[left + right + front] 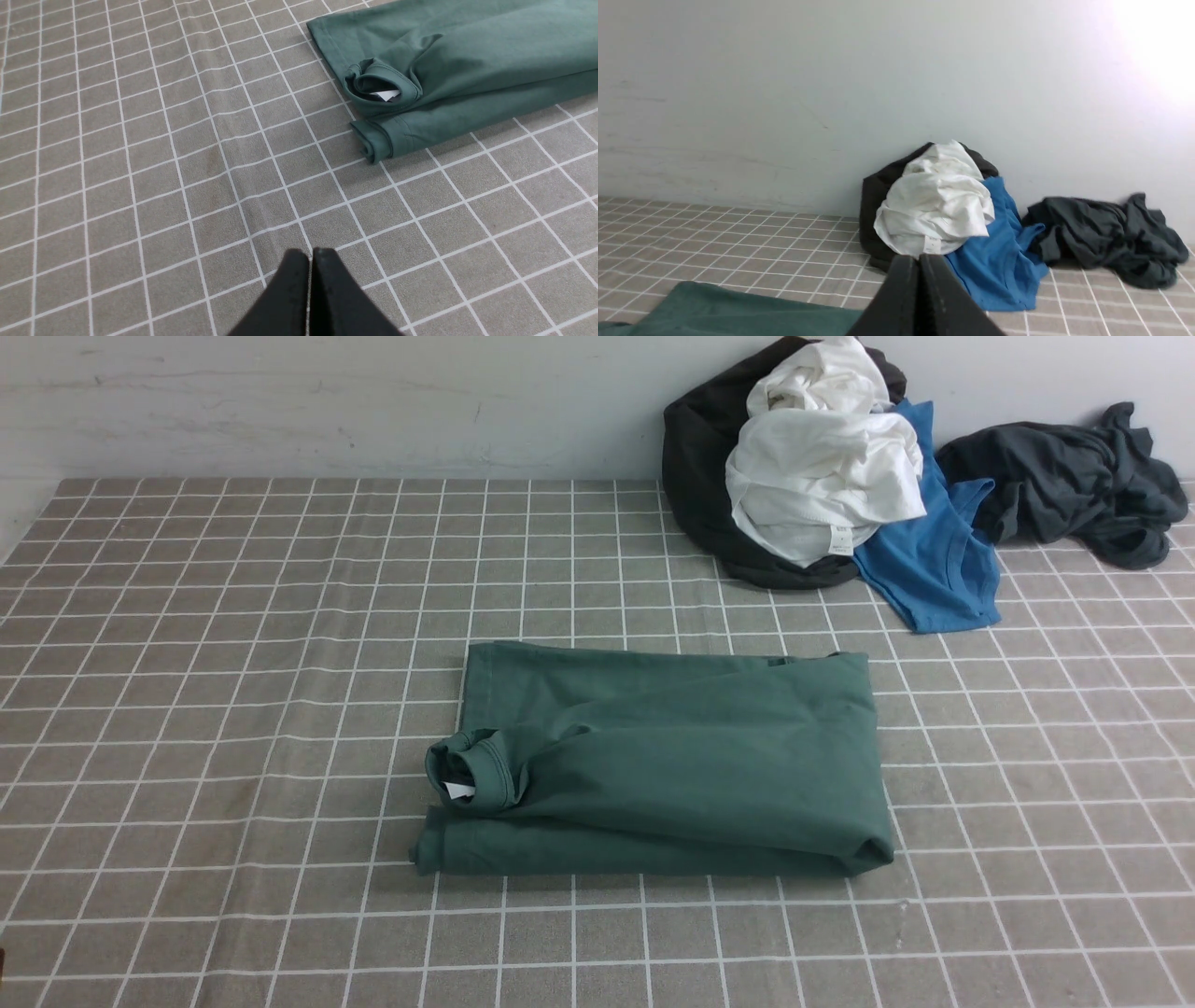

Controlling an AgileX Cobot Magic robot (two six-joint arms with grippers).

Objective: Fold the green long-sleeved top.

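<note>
The green long-sleeved top (pixel 672 765) lies folded into a rectangle in the middle of the checked cloth, its ribbed neck and white tag (pixel 459 791) at its left end. It also shows in the left wrist view (pixel 467 70) and, as a corner, in the right wrist view (pixel 728 310). Neither arm shows in the front view. My left gripper (pixel 310 254) is shut and empty, above bare cloth, apart from the top's left end. My right gripper (pixel 919 259) is shut and empty, raised and facing the back wall.
A pile of clothes lies at the back right against the wall: a black garment (pixel 695 476), a white one (pixel 822 467), a bright blue shirt (pixel 934 560) and a dark grey garment (pixel 1074 485). The grey checked cloth (pixel 233 663) covers the table.
</note>
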